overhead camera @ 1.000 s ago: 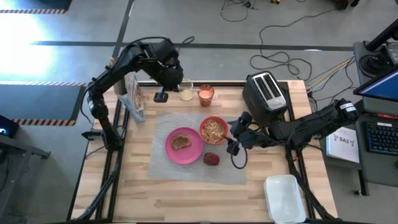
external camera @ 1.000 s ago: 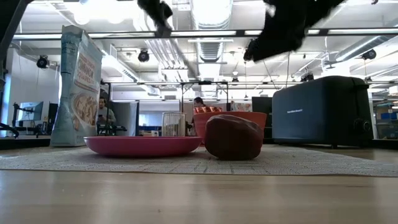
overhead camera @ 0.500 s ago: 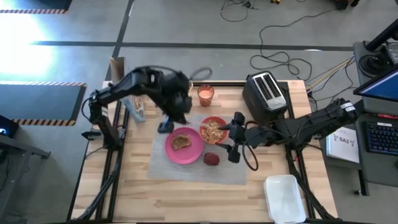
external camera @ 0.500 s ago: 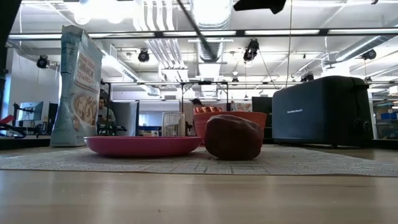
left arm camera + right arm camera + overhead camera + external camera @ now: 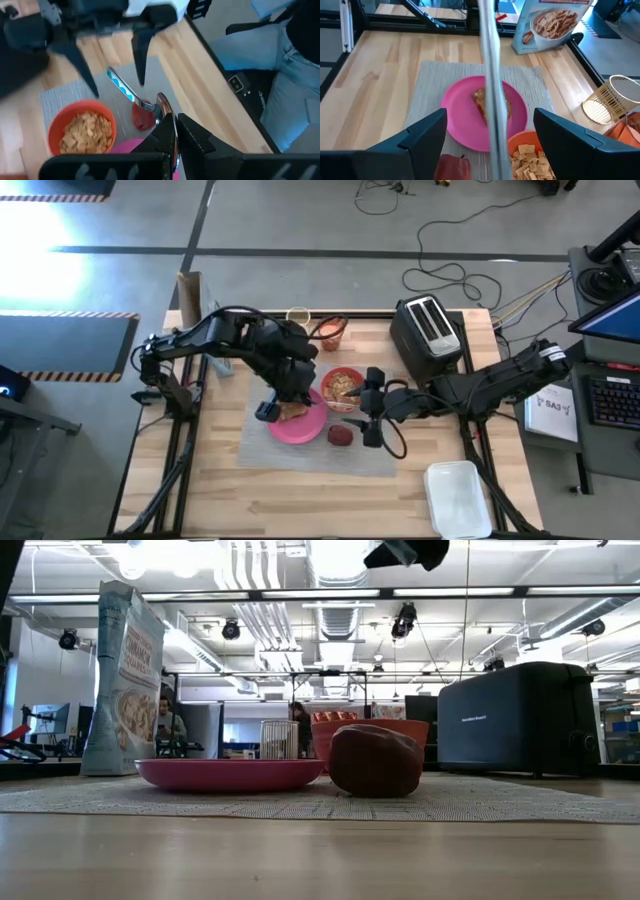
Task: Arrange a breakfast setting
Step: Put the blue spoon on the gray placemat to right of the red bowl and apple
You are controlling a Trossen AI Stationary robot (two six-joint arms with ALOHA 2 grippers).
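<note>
My light wooden table (image 5: 300, 490) holds a grey rectangular woven placemat (image 5: 300, 450) in its middle. A black toaster (image 5: 425, 332) stands by the far right corner, and a tall cereal box (image 5: 125, 680) stands by the far left edge. A white tray (image 5: 458, 498) lies at the near right corner.

On the mat sits my round pink plate (image 5: 300, 425), with a brown toast slice (image 5: 490, 102) lying on it. A smaller red bowl (image 5: 343, 385) full of cereal squares touches the plate's far right side. A dark red apple (image 5: 341, 436) lies on the mat just beside the plate. A clear glass of orange drink (image 5: 332, 332) stands near the far edge, off the mat.

My left gripper (image 5: 268, 410) hangs over the plate. Its fingers (image 5: 192, 140) are pressed together on a thin metal spoon (image 5: 165, 112), held up in the air.

My right gripper (image 5: 372, 405) hovers by the bowl with its fingers (image 5: 415, 137) wide apart, one on each side of the spoon and holding nothing.
</note>
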